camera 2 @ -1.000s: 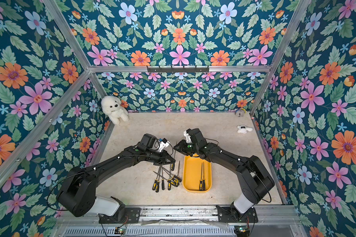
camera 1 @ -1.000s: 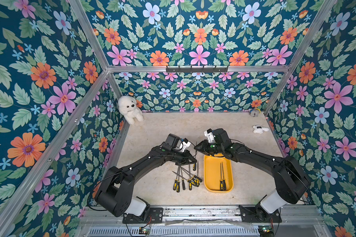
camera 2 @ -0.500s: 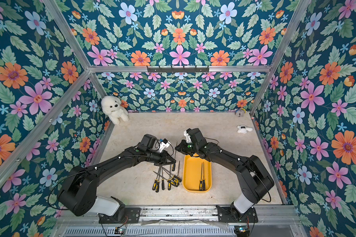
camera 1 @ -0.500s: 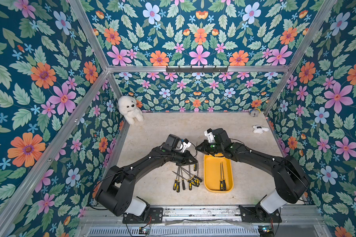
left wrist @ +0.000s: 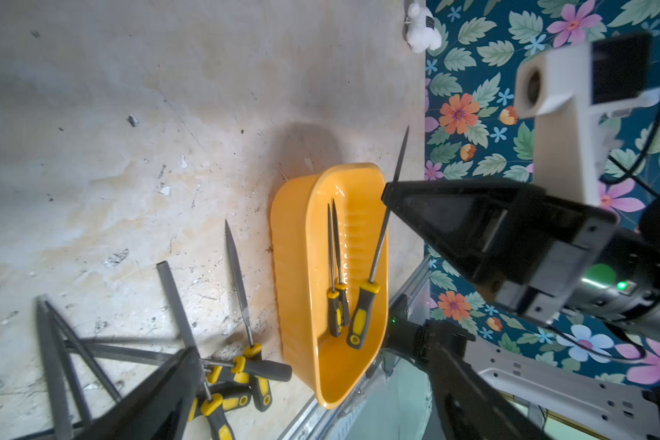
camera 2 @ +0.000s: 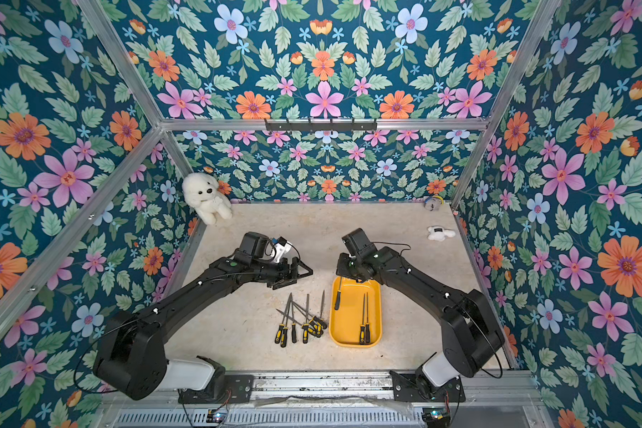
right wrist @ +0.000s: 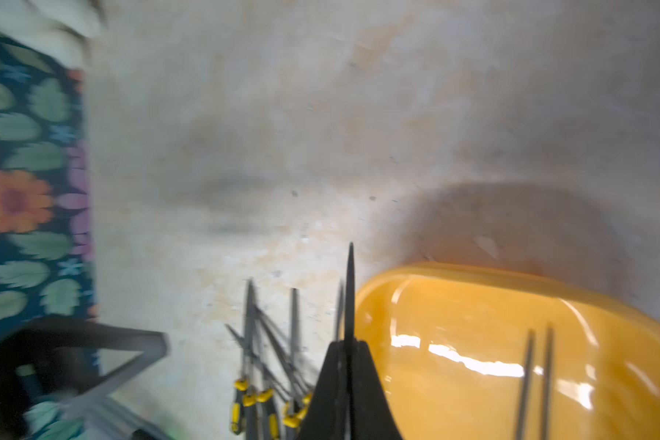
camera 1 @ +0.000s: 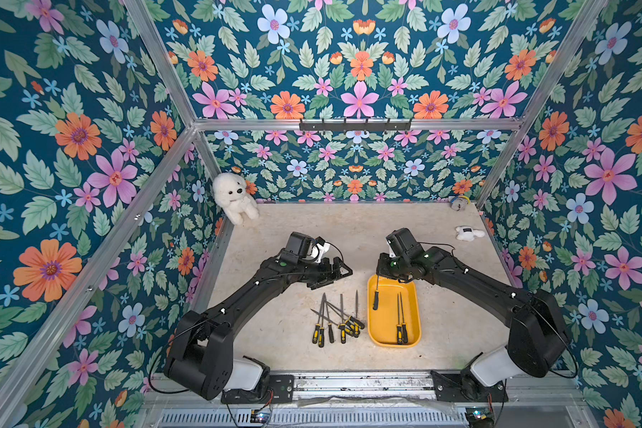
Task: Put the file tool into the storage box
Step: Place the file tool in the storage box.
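- The right fingers [right wrist: 332,384] are pressed together on the metal shaft of a file tool [right wrist: 350,274]. Its pointed tip sticks out past them.
- In the left wrist view that file tool [left wrist: 376,247] hangs slanted from the right fingers [left wrist: 454,213]. Its black-and-yellow handle is down inside the storage box [left wrist: 294,266]; I cannot tell whether the handle touches the box floor.
- In both top views the held file tool [camera 1: 376,296] [camera 2: 337,298] is over the far end of the storage box [camera 1: 386,329] [camera 2: 345,329], along the side nearest the loose files.
- The left fingers [camera 1: 343,270] [camera 2: 304,272] are spread wide with nothing between them. They hang above the worktop [camera 1: 349,229], beyond the tips of the loose files and near the far left corner of the box, without touching it.
- In the left wrist view one left finger [left wrist: 157,392] shows blurred over the loose files.
- Two more files [camera 1: 401,322] [camera 2: 364,322] lie side by side inside the box toward its right side, handles toward the robot's base.
- Several loose files [camera 1: 338,318] [camera 2: 301,318] lie crossed in a pile on the worktop just left of the box, with their black-and-yellow handles bunched at the near end.
- The yellow box rests on the worktop between the two arms, its long side running away from the robot.
- A white plush dog [camera 1: 234,198] sits in the far left corner against the floral wall.
- A small white toy [camera 1: 467,233] lies near the right wall, well apart from the box.
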`<action>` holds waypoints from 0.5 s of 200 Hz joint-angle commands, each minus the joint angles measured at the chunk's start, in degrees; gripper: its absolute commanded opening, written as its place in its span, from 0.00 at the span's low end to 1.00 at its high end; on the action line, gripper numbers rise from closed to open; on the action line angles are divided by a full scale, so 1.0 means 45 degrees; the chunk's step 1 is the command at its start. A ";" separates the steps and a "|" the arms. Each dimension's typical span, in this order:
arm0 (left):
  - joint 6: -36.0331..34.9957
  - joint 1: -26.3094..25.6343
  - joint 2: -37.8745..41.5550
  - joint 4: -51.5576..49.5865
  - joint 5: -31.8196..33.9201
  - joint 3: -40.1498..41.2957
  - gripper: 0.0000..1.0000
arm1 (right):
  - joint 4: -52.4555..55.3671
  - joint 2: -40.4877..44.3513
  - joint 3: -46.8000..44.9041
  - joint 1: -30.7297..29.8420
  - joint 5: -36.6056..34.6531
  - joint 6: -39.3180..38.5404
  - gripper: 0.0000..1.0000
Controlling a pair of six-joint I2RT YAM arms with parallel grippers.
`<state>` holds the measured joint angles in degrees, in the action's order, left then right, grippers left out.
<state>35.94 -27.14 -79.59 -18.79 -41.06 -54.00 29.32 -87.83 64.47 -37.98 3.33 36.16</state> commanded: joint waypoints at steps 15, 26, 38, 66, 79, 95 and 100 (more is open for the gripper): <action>-0.0312 0.0011 0.0021 -0.0764 0.1262 0.0210 0.99 | 0.1479 0.0081 -0.0918 -0.0020 -0.1463 -0.0070 0.00; -0.0321 0.0014 0.0019 -0.0775 0.1407 0.0297 0.99 | 0.1325 -0.0037 -0.1097 -0.0076 -0.1485 -0.0048 0.00; -0.0312 0.0000 0.0019 -0.0719 0.1482 0.0414 0.99 | 0.1198 -0.0203 -0.1199 -0.0153 -0.1483 -0.0048 0.00; -0.0317 0.0013 0.0084 -0.0662 0.1650 0.0676 0.99 | 0.1089 -0.0636 -0.1355 -0.0395 -0.1575 -0.0011 0.00; -0.0318 0.0014 0.0119 -0.0636 0.1731 0.0800 0.99 | 0.0981 -0.0782 -0.1481 -0.0484 -0.1640 0.0011 0.00; -0.0295 0.0014 0.0157 -0.0575 0.1764 0.0962 0.99 | 0.0886 -0.0939 -0.1608 -0.0577 -0.1764 0.0000 0.00; -0.0297 0.0014 0.0175 -0.0569 0.1758 0.0998 0.99 | 0.0854 -0.0978 -0.1645 -0.0601 -0.1776 -0.0008 0.00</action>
<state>35.51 -27.11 -79.26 -21.39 -34.09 -50.11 34.00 -91.50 57.60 -40.18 -2.98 35.99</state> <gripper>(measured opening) 0.993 0.078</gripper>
